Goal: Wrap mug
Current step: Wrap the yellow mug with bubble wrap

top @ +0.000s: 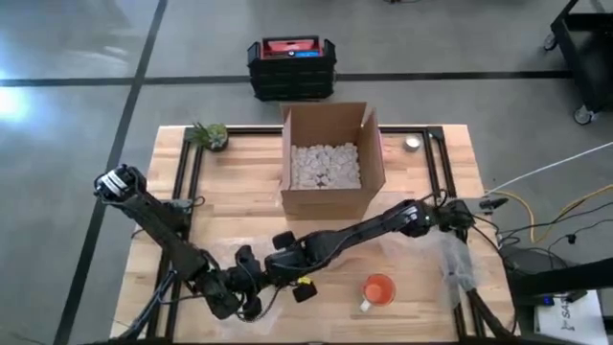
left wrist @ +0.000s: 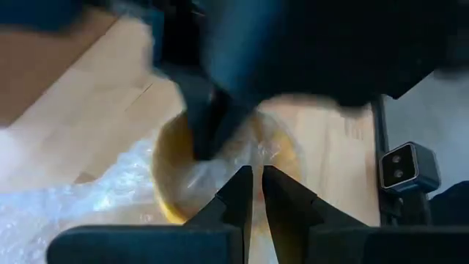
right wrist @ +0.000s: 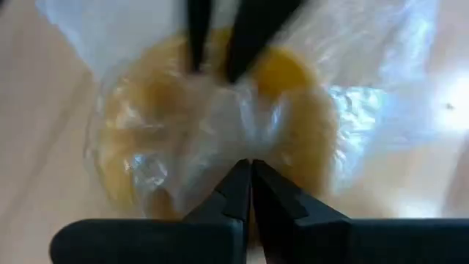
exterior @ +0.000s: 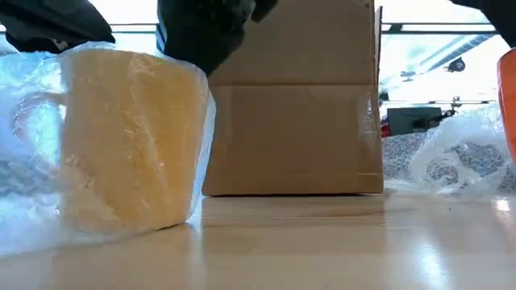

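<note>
Wrapping looks well along: yellow mug (exterior: 133,141) stands near the tabletop (top: 412,201) front edge, sheathed in bubble wrap (right wrist: 366,103); left gripper (left wrist: 253,192) and right gripper (right wrist: 245,183), both closed, pinch film over its mouth, tucking remains

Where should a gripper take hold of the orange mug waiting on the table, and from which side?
Grip the orange mug by its rim wall, coming straight down. It stands upright with its mouth open to the top, unwrapped and apart from both arms. Its pale handle points toward the table's front edge, so close across the rim away from it.
</note>
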`<state>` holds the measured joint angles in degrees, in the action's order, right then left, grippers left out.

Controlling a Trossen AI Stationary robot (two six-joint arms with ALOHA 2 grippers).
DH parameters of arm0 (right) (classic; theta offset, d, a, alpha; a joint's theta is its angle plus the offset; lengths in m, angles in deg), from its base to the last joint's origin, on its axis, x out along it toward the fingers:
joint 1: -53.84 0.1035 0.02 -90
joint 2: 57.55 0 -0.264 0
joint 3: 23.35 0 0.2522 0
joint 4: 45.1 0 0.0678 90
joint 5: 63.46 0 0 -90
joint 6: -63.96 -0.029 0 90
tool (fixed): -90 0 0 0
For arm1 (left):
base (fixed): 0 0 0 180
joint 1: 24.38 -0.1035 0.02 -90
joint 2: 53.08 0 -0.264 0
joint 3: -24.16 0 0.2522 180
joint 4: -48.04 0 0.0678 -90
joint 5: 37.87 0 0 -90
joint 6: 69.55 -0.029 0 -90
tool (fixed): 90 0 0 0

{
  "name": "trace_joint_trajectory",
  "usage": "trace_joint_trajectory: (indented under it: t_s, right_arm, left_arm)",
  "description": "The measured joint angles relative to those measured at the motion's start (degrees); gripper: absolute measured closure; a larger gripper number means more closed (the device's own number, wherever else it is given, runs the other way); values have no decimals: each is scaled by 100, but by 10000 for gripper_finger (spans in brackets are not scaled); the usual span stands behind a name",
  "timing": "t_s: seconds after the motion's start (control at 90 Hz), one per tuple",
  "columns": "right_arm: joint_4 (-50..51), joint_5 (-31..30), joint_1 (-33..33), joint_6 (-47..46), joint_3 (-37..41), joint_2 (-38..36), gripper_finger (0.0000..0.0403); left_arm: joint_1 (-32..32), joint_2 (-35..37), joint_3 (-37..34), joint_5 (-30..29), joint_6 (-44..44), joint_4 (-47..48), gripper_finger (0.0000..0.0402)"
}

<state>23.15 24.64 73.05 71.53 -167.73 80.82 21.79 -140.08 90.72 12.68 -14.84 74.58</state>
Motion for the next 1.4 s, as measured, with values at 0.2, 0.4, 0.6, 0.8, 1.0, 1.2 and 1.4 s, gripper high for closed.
trace_joint_trajectory:
  t_s: [0.2, 0.4, 0.6, 0.8, 1.0, 1.2, 1.4]
  right_arm:
    - [-235, 21, 37, -4, 13, 116, 401]
    - [-423, 38, 39, -4, 27, 102, 401]
    - [-375, 47, 39, 90, 34, 52, 401]
    - [-65, 62, 39, 102, 15, -371, 401]
    - [-9, 86, 115, 100, -8, -508, 401]
    - [-137, 103, 134, 51, -6, -28, 401]
    - [-495, 192, 115, 83, -36, 281, 401]
  left_arm:
    - [-83, 0, -28, -23, 28, 182, 381]
    - [-286, -243, -118, 273, 178, 157, 381]
    - [-328, -656, -106, 429, 303, 74, 381]
    - [-328, -662, -107, 494, 303, 76, 381]
    - [-328, -667, -116, 516, 303, 89, 381]
    - [-329, -669, -120, 555, 288, 28, 381]
    - [-332, -671, -125, 561, 245, -4, 381]
